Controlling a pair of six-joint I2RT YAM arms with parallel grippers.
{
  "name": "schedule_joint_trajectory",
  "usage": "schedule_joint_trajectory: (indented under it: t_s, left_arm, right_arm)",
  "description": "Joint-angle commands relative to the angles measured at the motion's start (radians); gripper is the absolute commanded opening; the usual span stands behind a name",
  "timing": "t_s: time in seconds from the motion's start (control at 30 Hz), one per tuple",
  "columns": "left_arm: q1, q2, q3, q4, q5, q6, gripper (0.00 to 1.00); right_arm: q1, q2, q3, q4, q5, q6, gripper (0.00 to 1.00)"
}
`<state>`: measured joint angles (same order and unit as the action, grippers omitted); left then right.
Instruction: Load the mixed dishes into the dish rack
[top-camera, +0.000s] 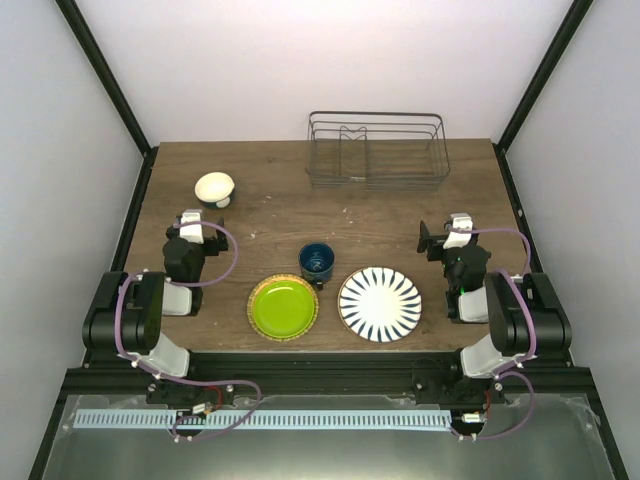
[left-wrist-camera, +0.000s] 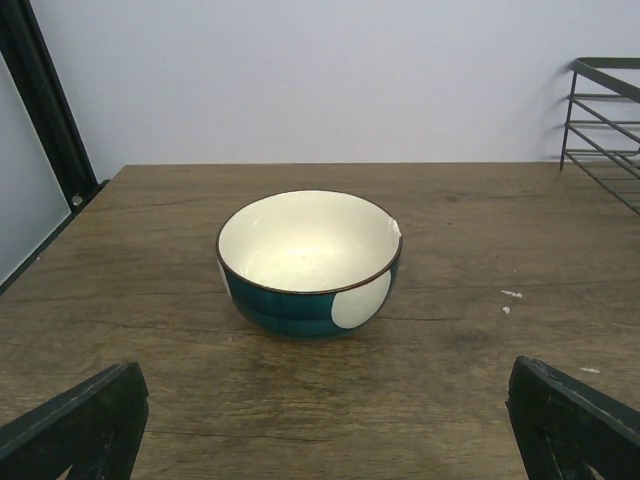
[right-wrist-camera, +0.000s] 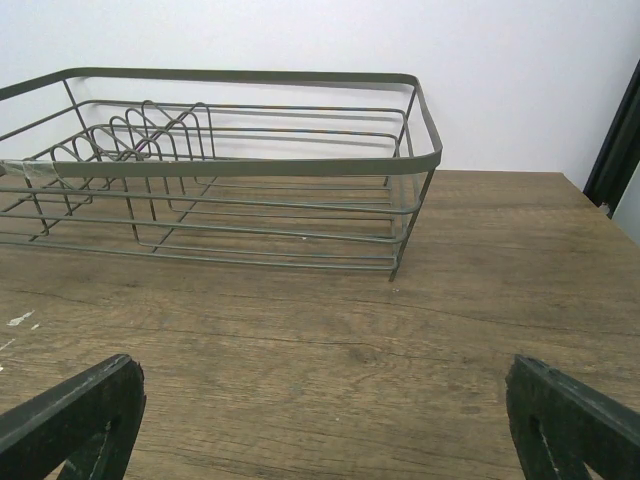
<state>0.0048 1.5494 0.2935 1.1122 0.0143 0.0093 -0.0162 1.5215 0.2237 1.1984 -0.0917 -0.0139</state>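
The small white bowl (top-camera: 214, 187) stands upright at the table's back left; in the left wrist view this bowl (left-wrist-camera: 310, 260) is cream inside and teal with white dots outside. My left gripper (top-camera: 194, 218) (left-wrist-camera: 325, 400) is open just short of it, nothing between its fingers. The dark blue mug (top-camera: 317, 262) stands mid-table. In front of it lie the lime-green plate (top-camera: 283, 307) and the blue-striped white plate (top-camera: 379, 304). The wire dish rack (top-camera: 375, 181) (right-wrist-camera: 250, 166) stands empty at the back. My right gripper (top-camera: 455, 228) (right-wrist-camera: 322, 400) is open, facing the rack's right end from a distance.
Black frame posts (top-camera: 103, 80) (top-camera: 548, 70) rise at both back corners against white walls. A black rail (top-camera: 300, 375) runs along the near table edge by the arm bases. Small white specks (left-wrist-camera: 510, 295) mark the wood right of the bowl.
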Motion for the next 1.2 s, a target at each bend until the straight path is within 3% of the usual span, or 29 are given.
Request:
schedule_joint_trajectory:
  t_s: [0.0, 1.17]
  left_arm:
    - [-0.002, 0.006, 0.015, 0.011, 0.026, 0.013, 1.0]
    - [-0.001, 0.005, 0.012, 0.014, 0.038, 0.015, 0.99]
  right_arm:
    - [-0.007, 0.0, 0.019, 0.038, 0.015, 0.0, 1.0]
    - [-0.008, 0.0, 0.019, 0.034, 0.013, 0.002, 1.0]
